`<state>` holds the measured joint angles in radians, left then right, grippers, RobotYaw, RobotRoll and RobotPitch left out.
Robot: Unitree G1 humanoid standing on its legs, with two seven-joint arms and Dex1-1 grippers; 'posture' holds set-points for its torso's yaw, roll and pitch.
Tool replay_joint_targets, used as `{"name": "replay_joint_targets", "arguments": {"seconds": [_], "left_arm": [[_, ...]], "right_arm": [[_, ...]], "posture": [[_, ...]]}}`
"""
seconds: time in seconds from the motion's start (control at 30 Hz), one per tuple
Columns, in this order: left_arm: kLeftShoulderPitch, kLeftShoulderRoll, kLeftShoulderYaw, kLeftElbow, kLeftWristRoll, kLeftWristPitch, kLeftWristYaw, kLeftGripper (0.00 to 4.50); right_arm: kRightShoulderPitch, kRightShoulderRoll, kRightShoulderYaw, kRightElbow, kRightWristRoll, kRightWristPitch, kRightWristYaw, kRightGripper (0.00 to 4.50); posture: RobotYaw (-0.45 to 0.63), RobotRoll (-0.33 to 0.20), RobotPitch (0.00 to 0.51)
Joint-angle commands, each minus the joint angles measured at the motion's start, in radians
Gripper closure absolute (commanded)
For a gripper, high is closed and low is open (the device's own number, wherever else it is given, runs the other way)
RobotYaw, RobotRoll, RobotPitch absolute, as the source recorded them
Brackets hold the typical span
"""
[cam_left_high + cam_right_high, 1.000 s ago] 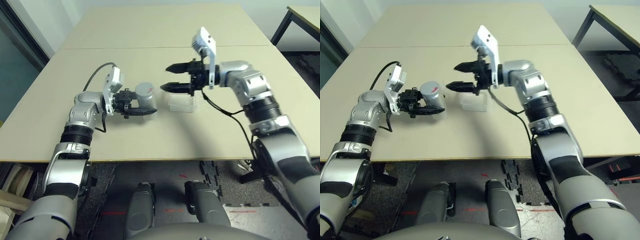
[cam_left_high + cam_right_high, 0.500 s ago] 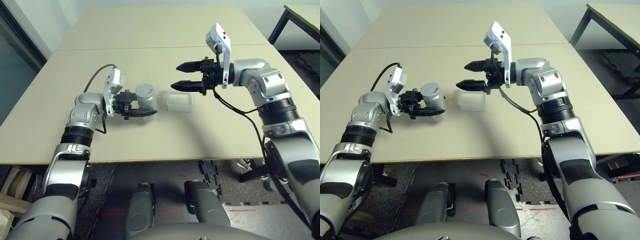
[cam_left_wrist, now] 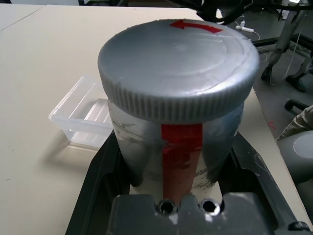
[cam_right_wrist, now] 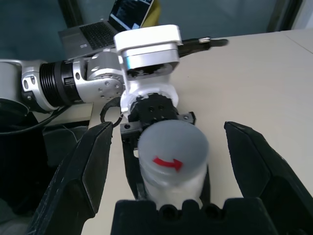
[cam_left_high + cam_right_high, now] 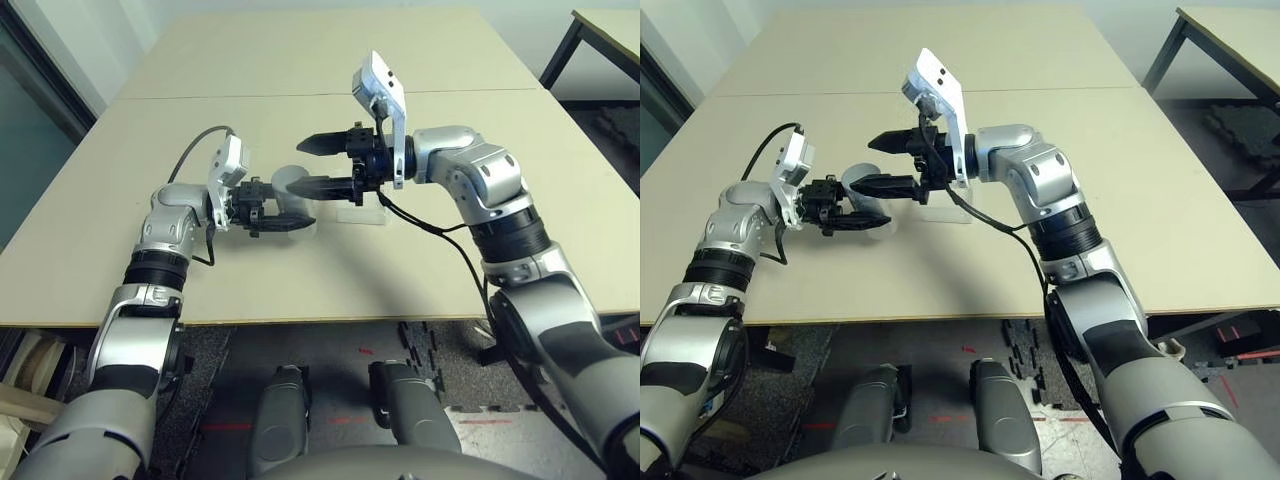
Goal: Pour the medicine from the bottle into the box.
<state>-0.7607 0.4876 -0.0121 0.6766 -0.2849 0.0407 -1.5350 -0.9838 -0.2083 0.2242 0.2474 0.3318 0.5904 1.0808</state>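
The bottle (image 5: 288, 190), silvery with a grey ribbed cap (image 3: 178, 63) and a red stripe, is held upright above the table. My left gripper (image 5: 282, 216) is shut on its body from the side. My right gripper (image 5: 312, 165) is open above the bottle. Its two black fingers (image 4: 78, 171) straddle the cap without touching it. The box (image 3: 85, 115), clear and shallow, lies on the table just right of the bottle and looks empty. My right gripper partly covers the box (image 5: 362, 212) in the head views. The medicine is hidden inside the capped bottle.
The beige table (image 5: 330, 270) has open surface in front of and behind the arms; its front edge runs close below them. A seam (image 5: 200, 96) joins a second tabletop behind. Another table (image 5: 600, 30) stands far right. A laptop (image 4: 117, 22) sits off the table's left side.
My right gripper, still open, has swung left from beside the box to over the bottle's cap. The left arm and the bottle have stayed put.
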Motion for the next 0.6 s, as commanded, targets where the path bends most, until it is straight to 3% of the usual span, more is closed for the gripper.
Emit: {"name": "replay_joint_targets", "arguments": {"seconds": [0.03,0.3,0.6], "left_arm": [[-0.005,-0.002,-0.013,-0.003,0.005,-0.01,-0.002,1.96],[0.003,-0.007,-0.02,-0.02,0.0,-0.005,-0.005,1.96],[0.004,-0.011,-0.019,-0.03,-0.004,-0.002,-0.002,1.96]], "right_arm": [[-0.015,0.023,0.016,0.047,-0.027,-0.044,-0.017,0.0],[-0.016,0.072,0.022,0.141,-0.07,-0.114,-0.039,0.0],[-0.008,0.062,0.01,0.193,-0.098,-0.15,-0.038,0.0]], "posture": [[-0.08,0.0,0.118],[-0.07,0.0,0.115],[-0.07,0.0,0.113]]}}
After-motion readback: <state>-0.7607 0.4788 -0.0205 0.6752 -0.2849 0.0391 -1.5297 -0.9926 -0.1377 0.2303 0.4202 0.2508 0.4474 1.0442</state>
